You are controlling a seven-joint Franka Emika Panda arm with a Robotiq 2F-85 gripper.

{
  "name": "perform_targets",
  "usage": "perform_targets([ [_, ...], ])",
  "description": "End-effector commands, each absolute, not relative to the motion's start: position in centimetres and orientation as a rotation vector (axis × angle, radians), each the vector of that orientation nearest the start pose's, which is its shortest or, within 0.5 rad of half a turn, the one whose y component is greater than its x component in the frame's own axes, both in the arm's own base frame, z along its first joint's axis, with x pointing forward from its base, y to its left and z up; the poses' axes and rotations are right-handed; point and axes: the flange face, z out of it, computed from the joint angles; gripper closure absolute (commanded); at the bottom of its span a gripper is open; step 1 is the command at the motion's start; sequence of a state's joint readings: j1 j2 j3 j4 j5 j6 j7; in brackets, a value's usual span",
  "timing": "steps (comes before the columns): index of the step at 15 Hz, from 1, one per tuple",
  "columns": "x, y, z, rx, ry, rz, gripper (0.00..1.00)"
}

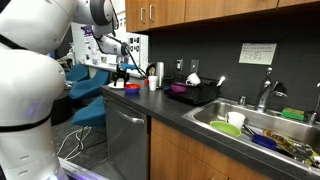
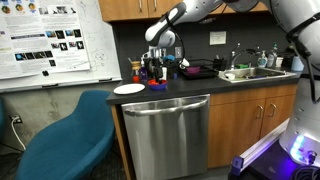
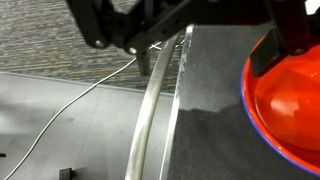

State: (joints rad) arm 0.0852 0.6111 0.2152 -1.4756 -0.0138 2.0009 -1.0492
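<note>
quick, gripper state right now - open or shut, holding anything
gripper: open, nothing between the fingers; it hangs close by the red bowl at the counter's edge.

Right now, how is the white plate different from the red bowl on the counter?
The plate is plain white; the bowl is red inside with a blue rim. The plate is flat and shallow, while the bowl is deeper with raised sides. The plate lies nearer the end of the counter; the bowl sits further in, close to the open hand. Both are round and rest on the dark counter.
</note>
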Motion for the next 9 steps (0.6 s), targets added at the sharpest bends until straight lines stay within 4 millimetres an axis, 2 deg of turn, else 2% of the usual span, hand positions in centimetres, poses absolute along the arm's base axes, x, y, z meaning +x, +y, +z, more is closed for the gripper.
perform_targets([
  [1, 68.46, 17.71, 31.93, -2.373, -1.849, 0.027, 0.0],
  [9, 68.81, 17.17, 31.26, -2.379, -1.832, 0.037, 0.0],
])
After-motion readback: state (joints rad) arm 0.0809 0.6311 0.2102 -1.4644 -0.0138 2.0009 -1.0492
